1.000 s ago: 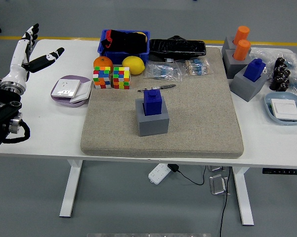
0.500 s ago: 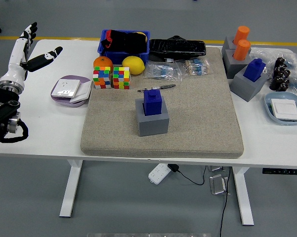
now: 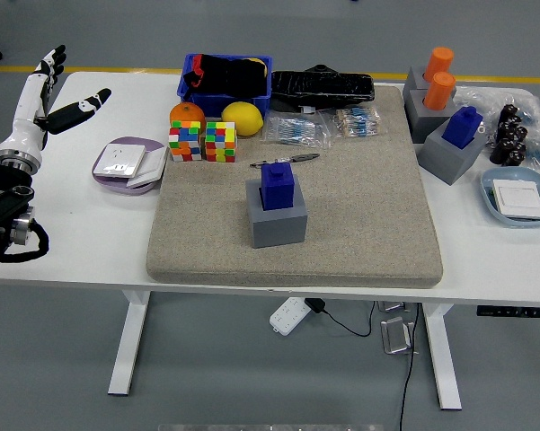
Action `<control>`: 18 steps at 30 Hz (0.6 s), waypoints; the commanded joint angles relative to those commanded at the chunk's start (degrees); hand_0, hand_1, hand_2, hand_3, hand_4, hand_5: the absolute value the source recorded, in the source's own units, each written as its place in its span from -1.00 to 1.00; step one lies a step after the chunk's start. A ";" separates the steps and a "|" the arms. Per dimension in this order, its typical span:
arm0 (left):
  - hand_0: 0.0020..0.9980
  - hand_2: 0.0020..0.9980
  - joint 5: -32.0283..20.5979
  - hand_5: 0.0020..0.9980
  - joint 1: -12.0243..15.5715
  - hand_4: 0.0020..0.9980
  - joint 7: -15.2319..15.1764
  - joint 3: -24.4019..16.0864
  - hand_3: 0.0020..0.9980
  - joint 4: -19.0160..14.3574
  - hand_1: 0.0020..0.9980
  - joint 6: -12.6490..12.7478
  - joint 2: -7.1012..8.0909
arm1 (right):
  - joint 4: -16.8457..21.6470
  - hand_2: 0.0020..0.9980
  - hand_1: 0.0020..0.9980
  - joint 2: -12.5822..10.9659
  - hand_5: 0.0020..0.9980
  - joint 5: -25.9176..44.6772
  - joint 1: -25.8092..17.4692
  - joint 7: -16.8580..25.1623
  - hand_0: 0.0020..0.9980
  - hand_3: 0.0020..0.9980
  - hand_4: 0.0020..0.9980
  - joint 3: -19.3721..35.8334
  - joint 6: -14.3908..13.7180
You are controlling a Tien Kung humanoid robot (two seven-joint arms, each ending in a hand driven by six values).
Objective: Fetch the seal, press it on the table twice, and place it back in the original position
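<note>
Left hand (image 3: 49,94): your fingers spread wide, empty, at the table's far-left edge.
Grey block holder (image 3: 278,220): dark blue square seal (image 3: 277,184) seated upright.

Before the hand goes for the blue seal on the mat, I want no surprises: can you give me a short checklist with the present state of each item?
1. Blue seal upright in its grey holder: ok.
2. Top of the seal free, nothing on it: ok.
3. Left hand open and holding nothing: ok.
4. Left hand close to the seal: not ok, it is raised at the table's far left corner.
5. Pen clear of the holder: ok, it lies just behind it on the mat.
6. Right hand ready: cannot tell, out of view.
</note>
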 joint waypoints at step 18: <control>1.00 1.00 0.41 -0.48 -0.09 0.77 0.22 0.12 1.00 0.06 1.00 0.02 -0.02 | -0.08 0.46 0.47 0.11 0.17 0.23 -0.17 -0.10 0.66 0.38 0.58 0.31 0.40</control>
